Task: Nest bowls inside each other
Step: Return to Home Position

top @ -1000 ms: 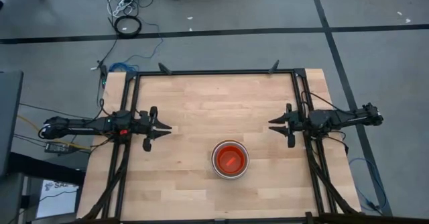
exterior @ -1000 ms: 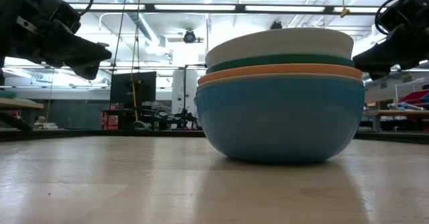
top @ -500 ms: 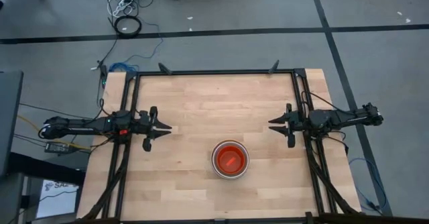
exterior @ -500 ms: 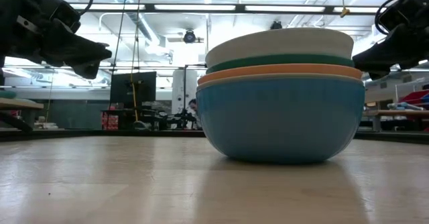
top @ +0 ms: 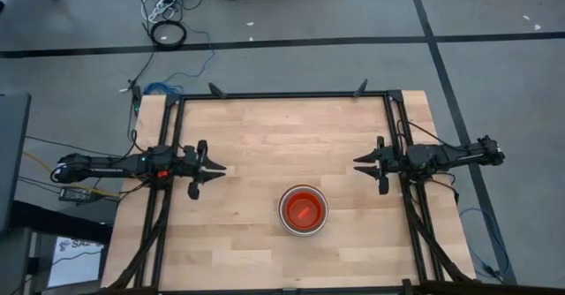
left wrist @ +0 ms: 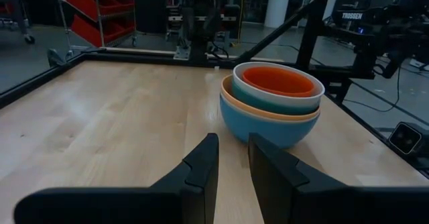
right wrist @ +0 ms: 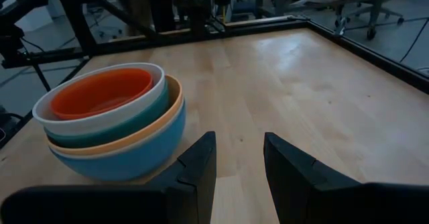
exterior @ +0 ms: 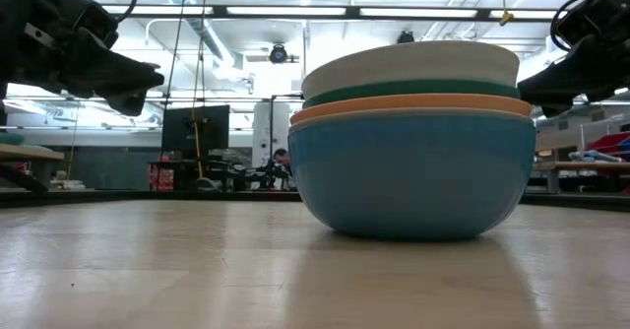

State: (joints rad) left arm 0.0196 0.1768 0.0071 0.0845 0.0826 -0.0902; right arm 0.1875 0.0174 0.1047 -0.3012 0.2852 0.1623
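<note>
Two dark arms lie along the sides of the table (top: 265,127), so the step in hand seems to be the return to rest, and the nesting itself looks finished. The left gripper (top: 217,169) hangs over the left edge and the right gripper (top: 359,163) over the right edge. Each points inward with its fingers a little apart and holds nothing. The stack of bowls (top: 304,210) stands on the wood in the lower half of the high view, a little right of the middle and well apart from both grippers. Its outer shell is the blue bowl (exterior: 413,176). Inside it show in turn a pale orange rim (exterior: 413,103), a teal rim (exterior: 413,90), the white bowl (exterior: 413,65) and, innermost, a red-orange bowl (right wrist: 100,92). Any others between them are hidden. The stack opens upward and sits level; being round, it has only its upright axis. The next move probably calls only for parking the arms without brushing the stack.
</note>
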